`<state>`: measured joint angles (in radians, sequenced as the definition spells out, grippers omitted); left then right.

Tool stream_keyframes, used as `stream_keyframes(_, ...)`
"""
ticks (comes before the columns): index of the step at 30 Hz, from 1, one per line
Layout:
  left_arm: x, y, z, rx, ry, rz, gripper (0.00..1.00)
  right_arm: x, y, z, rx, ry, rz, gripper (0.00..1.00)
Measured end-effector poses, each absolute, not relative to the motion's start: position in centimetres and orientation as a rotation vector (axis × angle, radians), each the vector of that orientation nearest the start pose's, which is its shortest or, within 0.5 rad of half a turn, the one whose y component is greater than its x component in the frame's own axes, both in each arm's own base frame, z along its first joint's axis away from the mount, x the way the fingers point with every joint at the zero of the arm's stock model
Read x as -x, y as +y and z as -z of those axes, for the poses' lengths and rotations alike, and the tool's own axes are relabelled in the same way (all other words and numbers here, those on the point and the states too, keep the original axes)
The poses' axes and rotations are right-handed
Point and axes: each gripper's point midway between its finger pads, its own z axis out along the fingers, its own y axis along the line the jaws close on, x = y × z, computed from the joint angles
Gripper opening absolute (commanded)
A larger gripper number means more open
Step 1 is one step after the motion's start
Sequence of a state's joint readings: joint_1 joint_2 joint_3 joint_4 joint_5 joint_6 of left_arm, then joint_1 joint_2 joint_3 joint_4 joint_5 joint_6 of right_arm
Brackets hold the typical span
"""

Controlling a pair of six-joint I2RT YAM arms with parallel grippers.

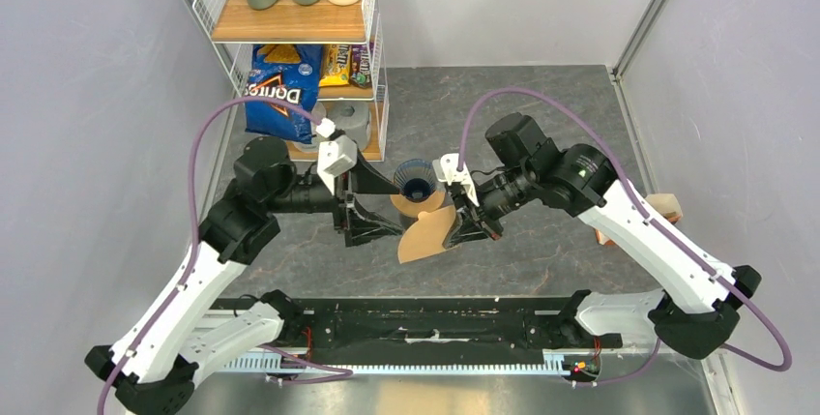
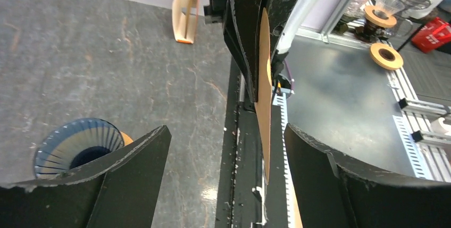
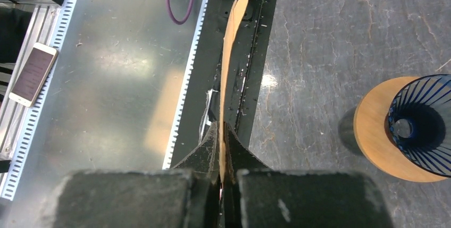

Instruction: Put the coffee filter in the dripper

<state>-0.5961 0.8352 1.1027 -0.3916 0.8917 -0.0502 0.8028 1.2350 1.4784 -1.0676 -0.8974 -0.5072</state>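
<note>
The coffee filter (image 1: pixel 424 239), a flat light-brown paper fan, hangs in the air above the table, pinched at one edge by my shut right gripper (image 1: pixel 454 228). The right wrist view shows the coffee filter (image 3: pixel 228 63) edge-on, running away from the closed right gripper (image 3: pixel 222 145). My left gripper (image 1: pixel 392 207) stands open just left of the paper, with nothing held. In its wrist view the coffee filter (image 2: pixel 264 106) hangs between the spread fingers of the left gripper (image 2: pixel 226 151) without touching them. The blue ribbed dripper (image 1: pixel 417 183) sits upright in a tan wooden ring (image 1: pixel 410 206), just behind both grippers.
A wire shelf (image 1: pixel 290 23) at the back left holds bottles and a Doritos bag (image 1: pixel 280 91). An orange-and-white holder (image 1: pixel 667 207) stands at the right. The black rail (image 1: pixel 416 323) runs along the near edge. A phone (image 3: pixel 33 74) lies beyond that rail.
</note>
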Motion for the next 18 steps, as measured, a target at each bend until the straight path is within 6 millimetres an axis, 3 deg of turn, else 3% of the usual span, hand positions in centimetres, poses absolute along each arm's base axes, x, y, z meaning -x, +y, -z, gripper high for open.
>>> stream_keyframes(5, -11.5, -26.1, -35.3, -1.161, 1.454, 1.277, 0.70, -9.7, 28.3, -31.2, 1.728, 1.542, -1.183, 0.00)
stream_keyframes(7, -10.8, -26.5, -35.1, -1.178, 1.453, 1.299, 0.52, -9.9, 28.7, -31.3, 1.722, 1.549, -1.180, 0.00)
stream_keyframes(10, -10.3, -26.9, -34.7, -1.186, 1.458, 1.331, 0.14, -10.5, 29.0, -31.2, 1.701, 1.576, -1.162, 0.00)
stream_keyframes(12, -10.2, -27.1, -34.4, -1.179, 1.465, 1.349, 0.02, -11.0, 29.2, -31.1, 1.683, 1.595, -1.147, 0.00)
stream_keyframes(13, -10.2, -27.1, -34.3, -1.176, 1.465, 1.355, 0.02, -11.1, 29.3, -31.1, 1.677, 1.600, -1.146, 0.00)
stream_keyframes(14, -10.2, -27.2, -34.4, -1.175, 1.459, 1.360, 0.02, -11.2, 29.4, -31.1, 1.668, 1.605, -1.143, 0.14)
stream_keyframes(15, -10.2, -27.2, -34.5, -1.173, 1.453, 1.361, 0.02, -11.3, 29.5, -31.2, 1.663, 1.604, -1.140, 0.37)
stream_keyframes(16, -10.2, -27.2, -34.6, -1.172, 1.446, 1.361, 0.02, -11.5, 29.6, -31.4, 1.656, 1.604, -1.135, 0.46)
stream_keyframes(18, -10.2, -27.2, -34.7, -1.173, 1.439, 1.357, 0.02, -11.5, 29.6, -31.8, 1.649, 1.598, -1.136, 0.51)
